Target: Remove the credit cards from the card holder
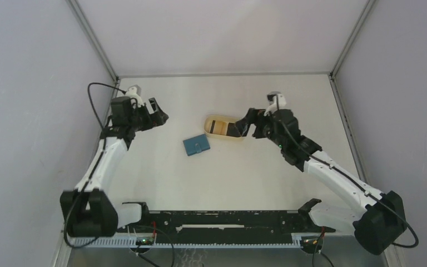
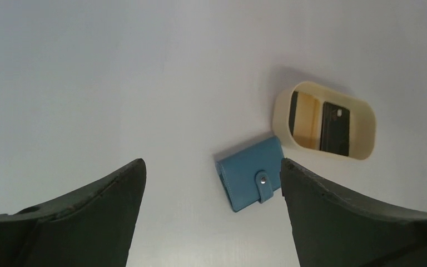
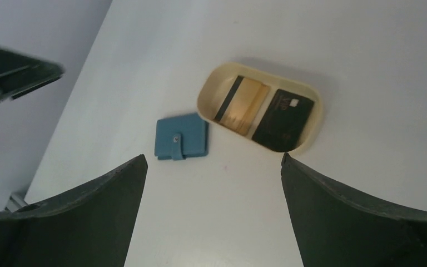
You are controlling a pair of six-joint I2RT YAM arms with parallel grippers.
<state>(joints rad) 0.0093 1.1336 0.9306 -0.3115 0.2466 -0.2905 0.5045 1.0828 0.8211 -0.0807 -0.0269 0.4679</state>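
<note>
Lettering (image 3: 282,100) on black credit card (image 3: 283,125) illegible

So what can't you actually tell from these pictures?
Inside the card holder: snapped shut in every view, so any cards left inside are hidden.
Right end of the tray, top view: covered by the right gripper.
Print on the black card, right wrist view: too small and blurred.
The gold card, left wrist view: partly behind the tray's wall.

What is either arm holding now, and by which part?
Nothing. The jaws of the left gripper and right gripper stand open, empty. The folded teal-blue card holder lies on the white table; two flat cards lie in the beige oval tray.
</note>
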